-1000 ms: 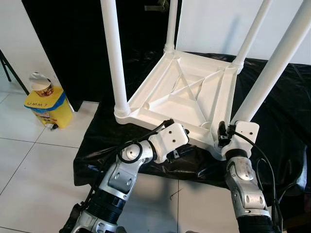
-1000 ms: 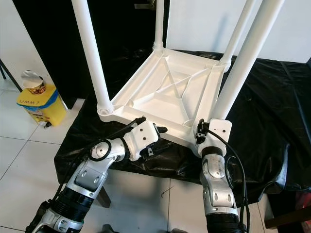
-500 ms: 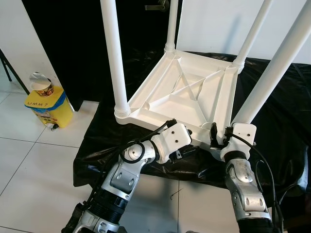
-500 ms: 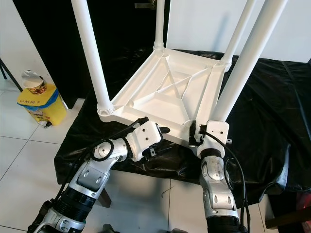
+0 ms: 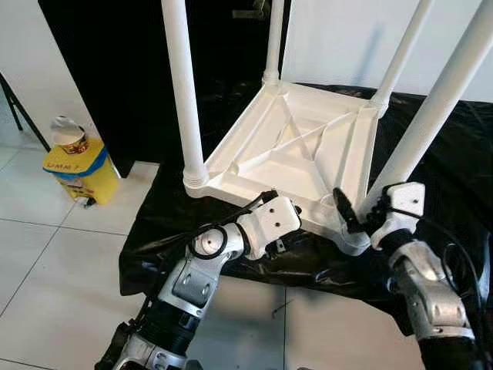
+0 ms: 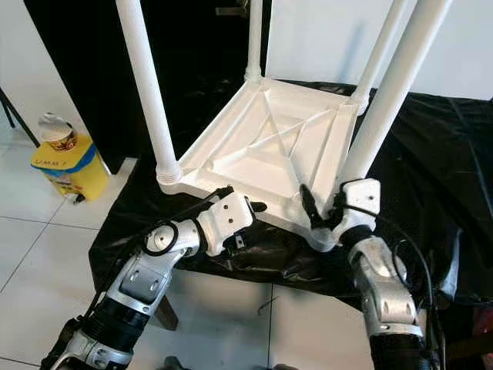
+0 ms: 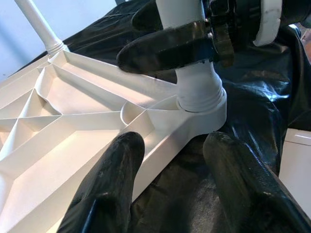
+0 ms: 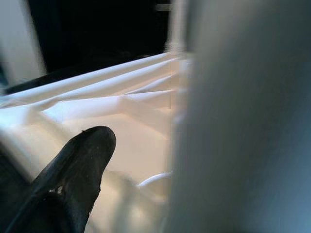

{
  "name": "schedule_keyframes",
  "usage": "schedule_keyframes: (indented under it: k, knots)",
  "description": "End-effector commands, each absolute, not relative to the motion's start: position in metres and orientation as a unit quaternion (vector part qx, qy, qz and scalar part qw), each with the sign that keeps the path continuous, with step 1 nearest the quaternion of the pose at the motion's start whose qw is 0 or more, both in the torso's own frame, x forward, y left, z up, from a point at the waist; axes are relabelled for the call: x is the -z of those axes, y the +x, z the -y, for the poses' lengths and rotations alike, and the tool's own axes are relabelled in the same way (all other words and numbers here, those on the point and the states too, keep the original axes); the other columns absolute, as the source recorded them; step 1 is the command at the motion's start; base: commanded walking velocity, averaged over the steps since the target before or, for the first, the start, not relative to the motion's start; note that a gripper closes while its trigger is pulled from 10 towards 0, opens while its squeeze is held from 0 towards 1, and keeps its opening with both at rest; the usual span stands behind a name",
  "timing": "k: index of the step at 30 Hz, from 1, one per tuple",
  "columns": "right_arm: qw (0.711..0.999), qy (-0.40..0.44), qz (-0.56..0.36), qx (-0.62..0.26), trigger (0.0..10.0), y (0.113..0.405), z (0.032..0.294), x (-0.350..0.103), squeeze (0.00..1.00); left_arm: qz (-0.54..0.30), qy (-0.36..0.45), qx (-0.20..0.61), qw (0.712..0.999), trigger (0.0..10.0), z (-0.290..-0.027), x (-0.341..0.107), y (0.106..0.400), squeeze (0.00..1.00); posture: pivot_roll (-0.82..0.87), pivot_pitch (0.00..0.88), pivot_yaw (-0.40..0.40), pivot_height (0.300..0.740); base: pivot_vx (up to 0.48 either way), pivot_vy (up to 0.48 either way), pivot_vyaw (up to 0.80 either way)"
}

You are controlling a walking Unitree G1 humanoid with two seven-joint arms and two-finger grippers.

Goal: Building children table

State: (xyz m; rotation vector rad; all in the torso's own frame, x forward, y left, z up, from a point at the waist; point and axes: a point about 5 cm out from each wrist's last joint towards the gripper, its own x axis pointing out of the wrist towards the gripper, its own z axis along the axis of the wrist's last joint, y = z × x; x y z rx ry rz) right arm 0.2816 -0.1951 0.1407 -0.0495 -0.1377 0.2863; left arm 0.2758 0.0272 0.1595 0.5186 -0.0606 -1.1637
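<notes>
Table: white table (image 5: 296, 154) upside down on black sheet (image 5: 454, 154), centre of frame, legs up.
Right gripper (image 5: 356, 218): fingers around near-right leg (image 5: 431, 119) at its base, lower right.
Left gripper (image 7: 170, 189): fingers apart, at the table's near edge, lower centre.
Yellow container (image 5: 81, 166): on floor, left.

One black finger (image 8: 73, 174) lies against the white table underside (image 8: 116, 111), beside a blurred white leg (image 8: 243, 121).

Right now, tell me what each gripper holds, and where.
Right gripper: nothing held, open around the near right leg, at its base. Left gripper: open, nothing held.
</notes>
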Motion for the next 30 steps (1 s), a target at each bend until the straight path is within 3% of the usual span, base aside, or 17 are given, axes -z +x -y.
schedule_keyframes:
  k: [1, 10, 11, 12, 13, 24, 25, 30]
  knots:
    - [0.982, -0.037, 0.041, -0.178, 10.0, 0.283, 0.198, -0.132, 0.00, 0.038, 0.239, 0.510, 0.825, 10.0, -0.026, -0.159, 0.277, 0.00, -0.01, 0.000, -0.048, 0.740, 0.000, 0.000, 0.00]
    - [0.973, -0.060, 0.001, -0.222, 10.0, 0.291, 0.209, -0.118, 0.00, 0.036, 0.236, 0.509, 0.827, 10.0, -0.027, -0.157, 0.274, 0.00, 0.01, 0.000, -0.053, 0.740, 0.000, 0.000, 0.00]
    - [0.973, -0.060, -0.001, -0.225, 8.2, 0.292, 0.209, -0.116, 0.00, 0.035, 0.236, 0.508, 0.828, 10.0, -0.028, -0.157, 0.274, 0.00, 0.01, 0.000, -0.053, 0.740, 0.000, 0.000, 0.00]
    - [0.973, -0.060, -0.001, -0.225, 8.2, 0.292, 0.209, -0.116, 0.00, 0.035, 0.236, 0.508, 0.828, 10.0, -0.028, -0.157, 0.274, 0.00, 0.01, 0.000, -0.053, 0.740, 0.000, 0.000, 0.00]
    - [0.971, -0.061, -0.003, -0.230, 0.0, 0.293, 0.209, -0.113, 0.00, 0.035, 0.236, 0.507, 0.828, 10.0, -0.029, -0.157, 0.273, 0.00, 0.01, 0.000, -0.049, 0.740, 0.000, 0.000, 0.00]
    - [0.968, -0.047, -0.007, -0.248, 0.0, 0.290, 0.205, -0.105, 0.00, 0.033, 0.226, 0.508, 0.831, 10.0, -0.028, -0.157, 0.272, 0.00, 0.01, 0.000, -0.040, 0.740, 0.000, 0.000, 0.00]
    - [0.969, -0.046, -0.009, -0.244, 10.0, 0.288, 0.204, -0.101, 0.00, 0.032, 0.225, 0.507, 0.832, 10.0, -0.029, -0.156, 0.272, 0.00, 0.00, 0.000, -0.035, 0.740, 0.000, 0.000, 0.00]
    - [0.971, -0.044, -0.011, -0.235, 10.0, 0.288, 0.203, -0.099, 0.00, 0.029, 0.227, 0.507, 0.831, 10.0, -0.028, -0.152, 0.272, 0.00, -0.02, 0.000, -0.029, 0.740, 0.000, 0.000, 0.00]
